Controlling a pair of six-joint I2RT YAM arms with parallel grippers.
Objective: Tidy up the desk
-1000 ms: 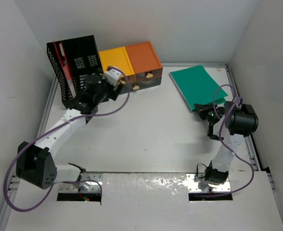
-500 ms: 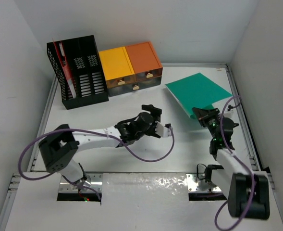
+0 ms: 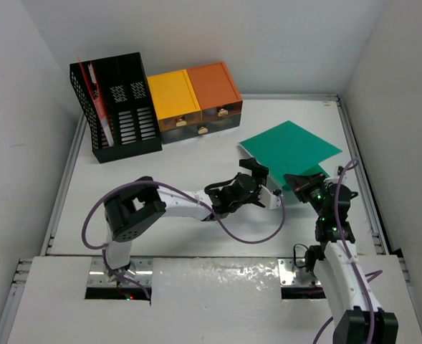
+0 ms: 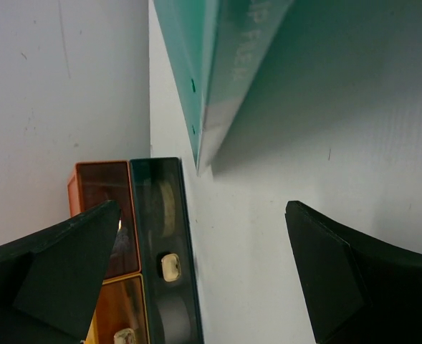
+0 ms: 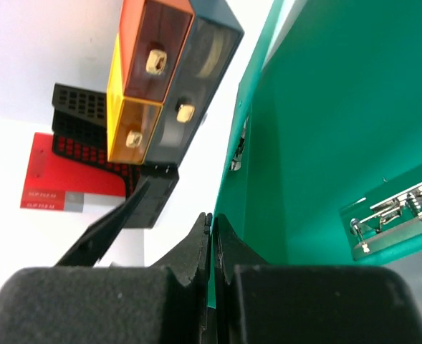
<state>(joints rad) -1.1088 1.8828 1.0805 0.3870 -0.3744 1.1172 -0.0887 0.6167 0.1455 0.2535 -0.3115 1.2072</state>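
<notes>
The white desk [image 3: 182, 165] holds a green ring-binder folder [image 3: 289, 145] at the right. My right gripper [image 3: 301, 179] is shut on the folder's near edge. In the right wrist view the jaws [image 5: 211, 236] pinch the green cover [image 5: 325, 143], which is tilted up, with its metal clip [image 5: 390, 215] showing inside. My left gripper [image 3: 257, 172] is open and empty, just left of the folder's near-left corner. In the left wrist view the folder [image 4: 218, 72] hangs ahead of the open gripper [image 4: 203, 272] and no finger touches it.
A black mesh file rack [image 3: 117, 107] with a red folder stands at the back left. Yellow and orange drawer boxes [image 3: 194, 97] sit beside it; they also show in the left wrist view [image 4: 160, 251] and the right wrist view [image 5: 168, 79]. White walls surround the desk.
My left arm has swung from the file rack across the desk to the folder's left corner. My right gripper has drawn the folder nearer and leftward.
</notes>
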